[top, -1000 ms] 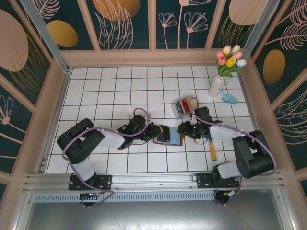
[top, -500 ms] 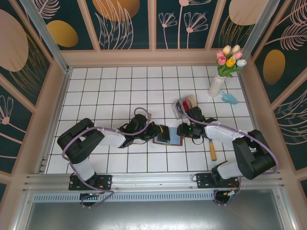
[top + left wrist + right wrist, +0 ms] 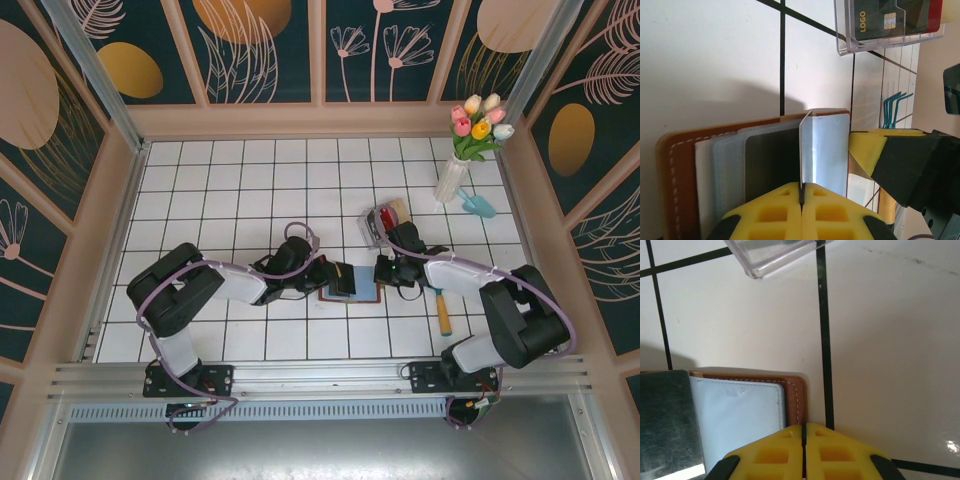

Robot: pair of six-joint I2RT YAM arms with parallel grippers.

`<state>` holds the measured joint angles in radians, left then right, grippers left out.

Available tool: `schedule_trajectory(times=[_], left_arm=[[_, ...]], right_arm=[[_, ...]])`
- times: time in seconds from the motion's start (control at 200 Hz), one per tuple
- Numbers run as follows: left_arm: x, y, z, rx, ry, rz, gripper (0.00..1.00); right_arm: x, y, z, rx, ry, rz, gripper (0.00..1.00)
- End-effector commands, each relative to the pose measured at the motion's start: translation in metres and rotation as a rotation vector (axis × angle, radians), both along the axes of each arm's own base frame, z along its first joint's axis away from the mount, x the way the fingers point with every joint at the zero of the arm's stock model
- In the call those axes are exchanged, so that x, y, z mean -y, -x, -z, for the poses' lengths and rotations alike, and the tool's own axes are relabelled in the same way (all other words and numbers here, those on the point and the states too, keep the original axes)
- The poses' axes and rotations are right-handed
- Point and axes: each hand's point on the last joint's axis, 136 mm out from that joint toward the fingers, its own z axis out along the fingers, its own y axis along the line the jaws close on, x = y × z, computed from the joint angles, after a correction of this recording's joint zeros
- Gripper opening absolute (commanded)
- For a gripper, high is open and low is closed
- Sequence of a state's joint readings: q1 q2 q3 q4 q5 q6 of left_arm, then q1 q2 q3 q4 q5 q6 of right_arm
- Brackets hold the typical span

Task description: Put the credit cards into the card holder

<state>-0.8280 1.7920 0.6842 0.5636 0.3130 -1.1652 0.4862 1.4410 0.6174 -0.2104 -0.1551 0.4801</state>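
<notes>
As the left gripper (image 3: 801, 192) is pinching an upright leaf of the card holder (image 3: 675, 165), with the right gripper (image 3: 803, 432) pressed together at its corner, that thin leaf is probably risking slipping free.

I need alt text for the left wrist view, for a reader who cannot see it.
The left pincer, shut, pinches a thin pale sheet standing on edge over the open brown card holder on white tiles. Behind, a clear tray holds a black card printed LOGO.

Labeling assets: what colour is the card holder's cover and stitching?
Brown card holder cover, white stitching; shows best in the right wrist view.
</notes>
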Motion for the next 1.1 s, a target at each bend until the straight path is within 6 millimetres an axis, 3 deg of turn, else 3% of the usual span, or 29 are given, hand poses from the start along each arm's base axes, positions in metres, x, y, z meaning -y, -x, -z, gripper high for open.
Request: schedule_trajectory(times=[0.0,0.38,0.776,1.096], left_arm=[[0.009,0.010,0.010,-0.006,-0.037,0.078,0.00],[0.009,0.026,0.023,-0.056,-0.068,0.124,0.00],[0.023,0.011,0.010,-0.066,0.047,0.001,0.01],[0.026,0.020,0.029,-0.093,-0.028,-0.022,0.06]], right_arm=[[-0.001,0.016,0.018,-0.069,-0.002,-0.015,0.07],[-0.001,0.015,0.021,-0.076,-0.003,-0.009,0.07],[-0.016,0.035,0.024,-0.144,-0.147,0.010,0.00],[-0.016,0.041,0.020,-0.160,-0.192,0.049,0.00]])
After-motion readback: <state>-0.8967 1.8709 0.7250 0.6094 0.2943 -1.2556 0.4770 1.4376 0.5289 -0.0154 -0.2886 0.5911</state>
